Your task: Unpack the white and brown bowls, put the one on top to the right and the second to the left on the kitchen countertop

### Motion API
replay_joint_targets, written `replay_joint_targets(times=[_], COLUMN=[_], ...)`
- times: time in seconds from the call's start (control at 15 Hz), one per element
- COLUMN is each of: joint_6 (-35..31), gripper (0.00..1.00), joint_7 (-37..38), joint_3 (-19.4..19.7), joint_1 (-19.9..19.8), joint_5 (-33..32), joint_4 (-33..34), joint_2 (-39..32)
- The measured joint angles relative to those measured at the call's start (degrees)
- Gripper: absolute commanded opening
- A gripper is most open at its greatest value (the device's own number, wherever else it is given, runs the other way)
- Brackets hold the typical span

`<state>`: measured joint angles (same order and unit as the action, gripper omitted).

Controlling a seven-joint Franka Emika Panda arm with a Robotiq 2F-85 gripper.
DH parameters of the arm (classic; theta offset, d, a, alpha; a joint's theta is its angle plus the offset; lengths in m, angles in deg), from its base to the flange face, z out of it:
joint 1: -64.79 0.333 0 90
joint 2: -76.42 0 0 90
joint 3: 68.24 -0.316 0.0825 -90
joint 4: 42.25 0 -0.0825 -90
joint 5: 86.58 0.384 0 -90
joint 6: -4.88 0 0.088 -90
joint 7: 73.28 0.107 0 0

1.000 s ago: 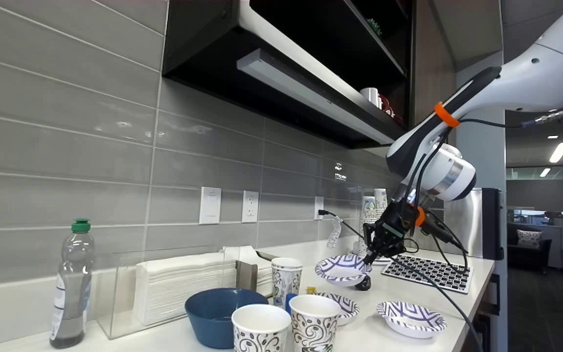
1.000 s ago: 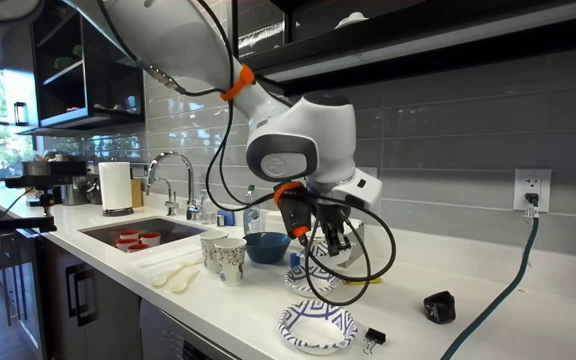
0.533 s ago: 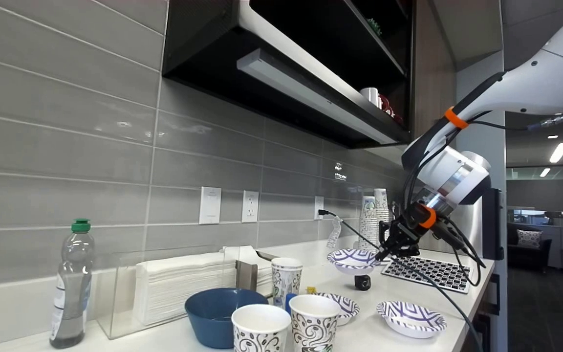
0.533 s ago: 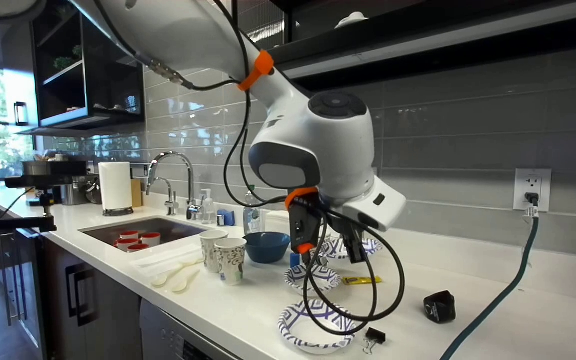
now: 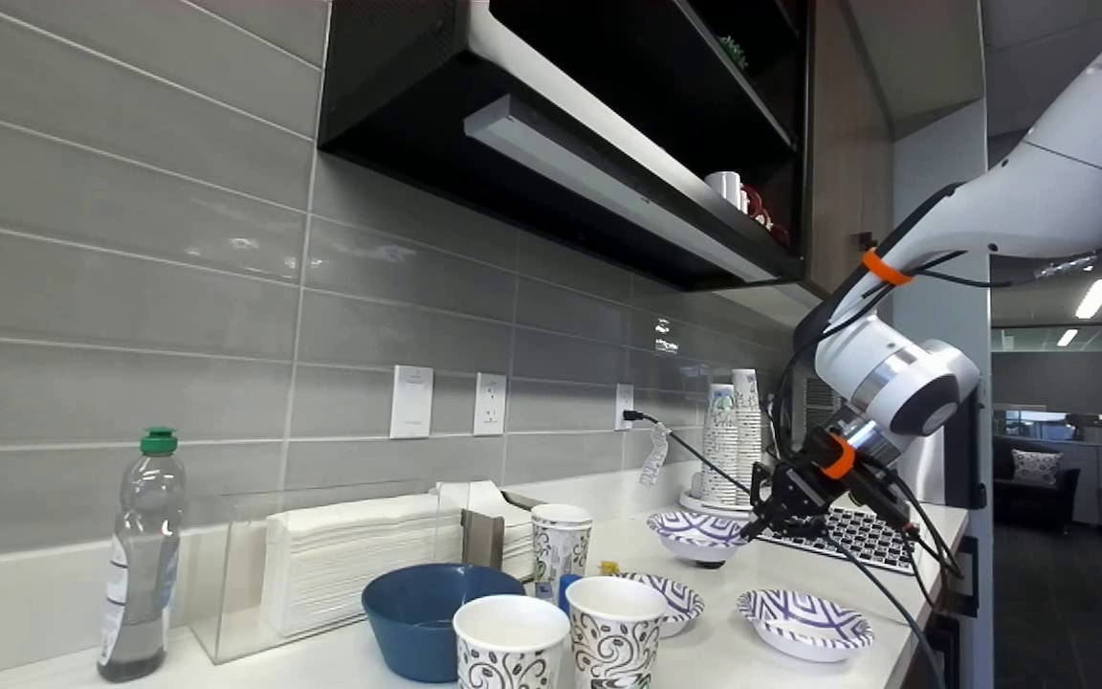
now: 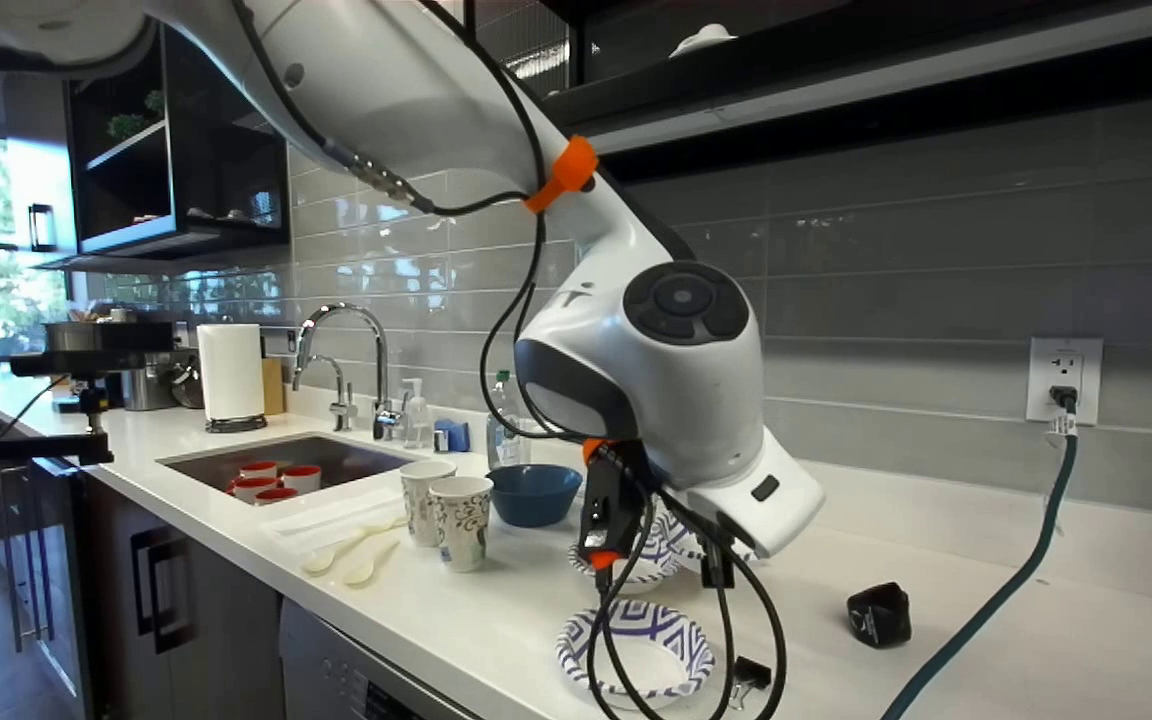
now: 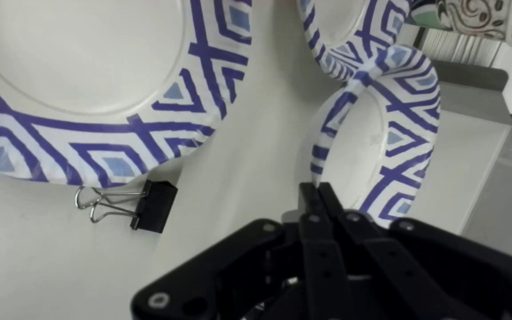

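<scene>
Three shallow white bowls show; their pattern looks purple-blue rather than brown. My gripper (image 5: 750,528) is shut on the rim of one bowl (image 5: 697,534), which it holds roughly level, low over or on the pale countertop (image 5: 709,665); I cannot tell if it touches. In the wrist view the closed fingertips (image 7: 317,186) pinch that held bowl (image 7: 409,138) at its edge. A second bowl (image 5: 671,605) sits by the paper cups, partly hidden behind the gripper in an exterior view (image 6: 654,565). A third bowl (image 5: 804,620) sits near the front edge and is large in the wrist view (image 7: 78,53).
A blue bowl (image 5: 429,627), patterned paper cups (image 5: 616,622) and a napkin holder (image 5: 350,565) stand beyond the bowls. A binder clip (image 7: 154,206), a black object (image 6: 879,614) and a teal cable (image 6: 1001,590) lie on the countertop. Cup stacks (image 5: 731,445) stand by the wall.
The arm has moved away from the blue bowl and lower, carrying the held bowl. That bowl was tilted and is now more level. The other two bowls have not moved.
</scene>
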<state>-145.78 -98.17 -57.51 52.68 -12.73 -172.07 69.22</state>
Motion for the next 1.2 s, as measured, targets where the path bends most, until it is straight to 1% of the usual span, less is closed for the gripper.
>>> replay_joint_targets(times=[0.33,0.4,0.47,0.53,0.73,0.8,0.93,1.0,1.13,1.2], joint_6=[-2.09,-2.36,-2.52,-2.53,-2.69,-2.97,-4.38,-5.65,-9.85,-12.17], gripper=[0.01,0.27,0.29,0.35,0.55,0.63,0.75,0.83,0.98,0.99], joint_7=[-0.26,-0.25,-0.25,-0.24,-0.24,-0.24,-0.23,0.04,1.49,2.58], joint_3=[0.37,0.5,0.59,0.61,0.6,0.58,0.47,0.47,0.47,0.48], joint_1=[-0.4,-0.42,-0.45,-0.48,-0.43,-0.37,0.04,0.44,1.73,2.55], joint_5=[2.42,2.43,2.43,2.43,2.43,2.43,2.17,1.56,-1.93,-5.02], joint_4=[1.21,1.42,1.58,1.72,1.89,1.92,1.9,1.74,0.67,-0.19], joint_2=[-3.69,-4.1,-4.44,-4.65,-4.66,-4.59,-4.08,-3.63,-2.17,-1.22])
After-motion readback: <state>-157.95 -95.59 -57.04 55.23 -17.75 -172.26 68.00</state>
